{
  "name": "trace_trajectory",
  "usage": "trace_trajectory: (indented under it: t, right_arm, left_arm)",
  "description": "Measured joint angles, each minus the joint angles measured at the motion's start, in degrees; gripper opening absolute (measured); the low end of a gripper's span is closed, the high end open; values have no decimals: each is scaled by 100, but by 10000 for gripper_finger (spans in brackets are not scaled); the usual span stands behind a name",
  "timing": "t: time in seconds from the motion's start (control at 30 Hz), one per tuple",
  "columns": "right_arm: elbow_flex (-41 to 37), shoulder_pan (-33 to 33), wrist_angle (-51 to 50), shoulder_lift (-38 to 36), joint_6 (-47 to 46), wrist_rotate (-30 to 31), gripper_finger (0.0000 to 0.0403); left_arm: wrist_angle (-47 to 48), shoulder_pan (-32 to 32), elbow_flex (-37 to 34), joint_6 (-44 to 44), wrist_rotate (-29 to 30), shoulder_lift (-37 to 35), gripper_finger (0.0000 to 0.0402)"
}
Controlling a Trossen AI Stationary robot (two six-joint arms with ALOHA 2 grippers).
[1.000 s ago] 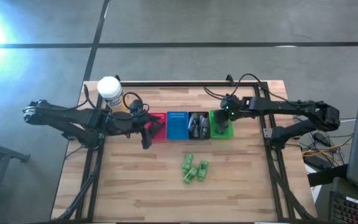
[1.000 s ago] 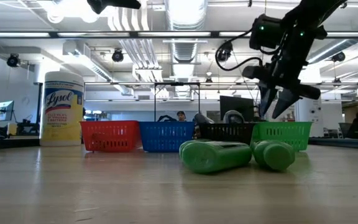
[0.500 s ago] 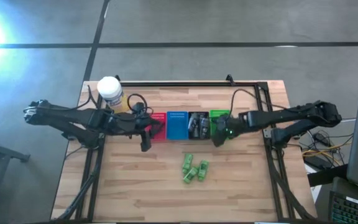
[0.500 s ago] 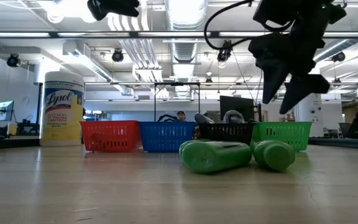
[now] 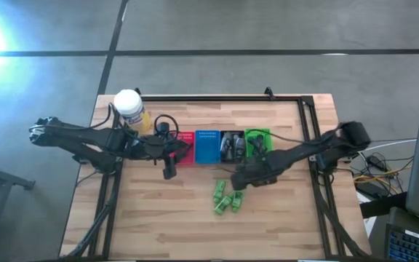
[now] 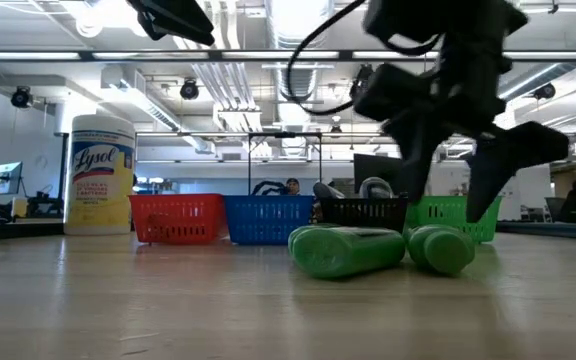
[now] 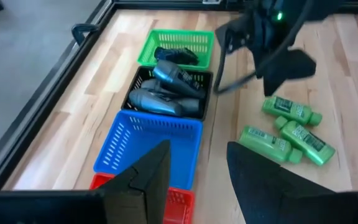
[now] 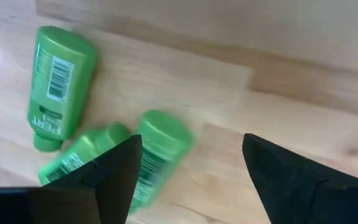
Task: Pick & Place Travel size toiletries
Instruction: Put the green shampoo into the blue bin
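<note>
The right gripper (image 5: 240, 180) has swung from the green basket (image 5: 257, 143) near the far edge to just above the three green bottles (image 5: 227, 198) at mid-table (fingers spread, empty), so another pick looks imminent. The left gripper (image 5: 169, 172), fingers apart, waits by the red basket (image 5: 184, 149).

I see bare tabletop (image 5: 158, 218) on every side of the three green bottles (image 5: 227, 199). The right pincer (image 5: 237, 182) hangs spread just above them. The basket row (image 5: 220, 146) closes off the far side; the left pincer (image 5: 169, 173) hovers by its red end.
</note>
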State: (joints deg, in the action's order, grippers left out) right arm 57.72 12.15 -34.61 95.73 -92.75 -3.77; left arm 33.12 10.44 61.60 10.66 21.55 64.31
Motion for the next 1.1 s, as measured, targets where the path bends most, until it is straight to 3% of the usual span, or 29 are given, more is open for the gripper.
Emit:
trace_trajectory:
  t: [0.2,0.5,0.7,1.1]
  right_arm:
    - [968,2,-227,878,-91,-234,304]
    - [2054,0,-1654,1676,-263,-233,335]
    - [2135,15,-1604,1863,-652,-301,337]
    - [1729,269,-1226,1697,-1725,-124,289]
  left_arm:
    - [152,0,-2,-268,-254,-2,163]
    - [647,0,-4,-305,-265,-2,163]
    - [661,0,-4,-335,-265,-2,163]
    - [656,-7,-7,-344,-265,-4,163]
